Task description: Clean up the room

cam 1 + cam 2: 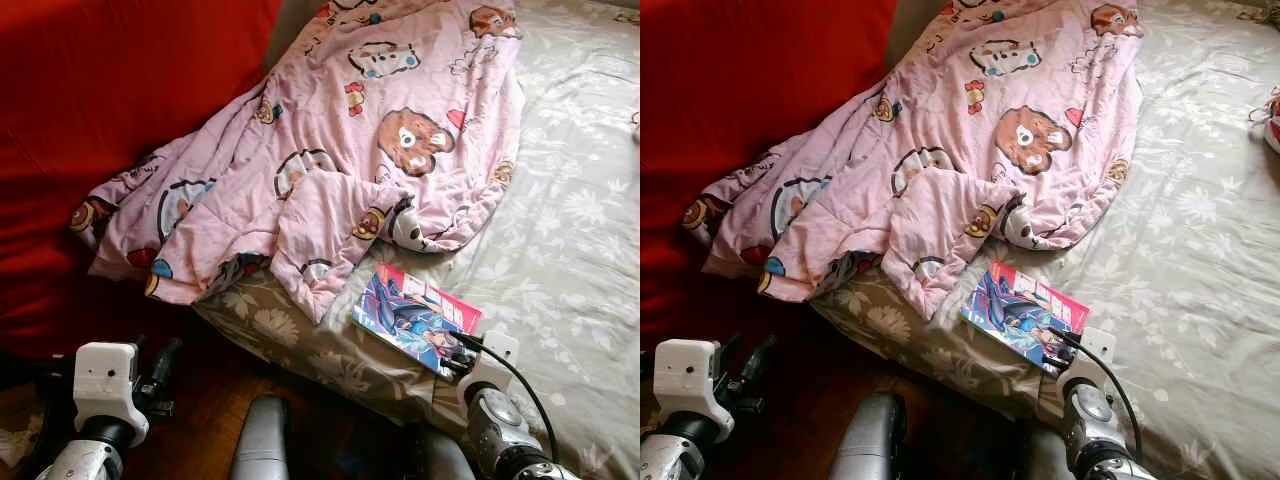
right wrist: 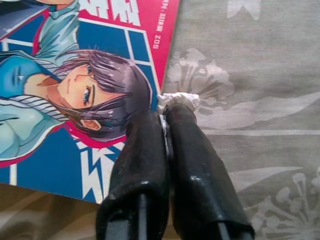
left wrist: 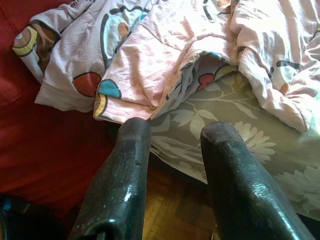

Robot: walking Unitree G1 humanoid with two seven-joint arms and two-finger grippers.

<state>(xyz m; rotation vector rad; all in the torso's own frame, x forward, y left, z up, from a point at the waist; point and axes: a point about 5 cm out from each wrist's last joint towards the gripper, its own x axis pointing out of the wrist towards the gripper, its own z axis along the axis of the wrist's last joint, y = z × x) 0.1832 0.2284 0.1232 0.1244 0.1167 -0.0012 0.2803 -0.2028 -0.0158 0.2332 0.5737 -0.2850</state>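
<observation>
A comic book (image 1: 415, 318) with a red and blue cover lies flat near the bed's front edge. My right gripper (image 1: 462, 362) rests at the book's near corner. In the right wrist view its fingers (image 2: 145, 150) are pressed together, and a small crumpled white scrap (image 2: 178, 98) is pinched at their tips beside the book (image 2: 75, 100). A rumpled pink cartoon-print blanket (image 1: 340, 150) spreads across the bed and hangs over its left corner. My left gripper (image 1: 165, 360) is raised by the bed's corner. It is open, with nothing between its fingers (image 3: 120, 170).
The bed has a grey-green floral sheet (image 1: 570, 230), bare on its right side. A large red cloth surface (image 1: 100, 100) stands to the left of the bed. Dark wooden floor (image 1: 200, 430) lies below the bed edge.
</observation>
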